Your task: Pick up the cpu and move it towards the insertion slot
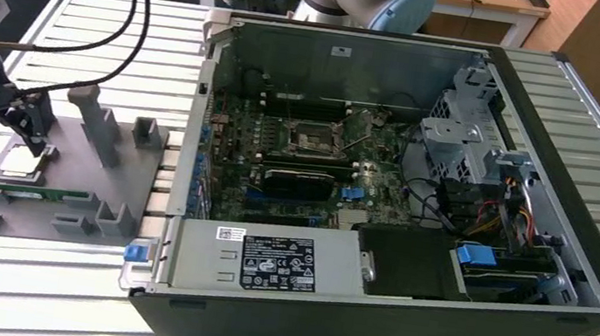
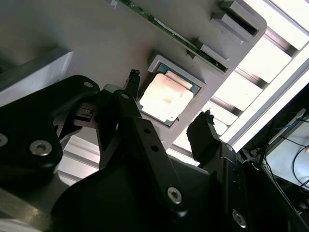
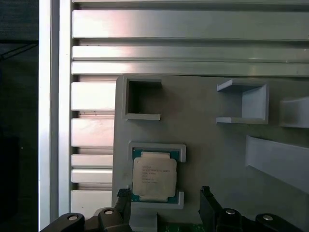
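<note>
Black fingers (image 2: 198, 137) of the hand (image 2: 169, 96) stood wide apart in both wrist views, one on either side of the cpu (image 2: 166, 99), with a gap showing beside at least one of them. In the exterior view, the hand hung at the left of the slatted desk (image 1: 27, 271), low over a grey holder plate (image 1: 85, 191). On that plate the cpu lay flat in its framed pocket, a green circuit strip (image 1: 26, 193) just on its near side. Well apart to the right lay an open computer case (image 1: 566, 285), with the insertion slot (image 1: 314, 139) on its board, silver-framed and dark-centred.
</note>
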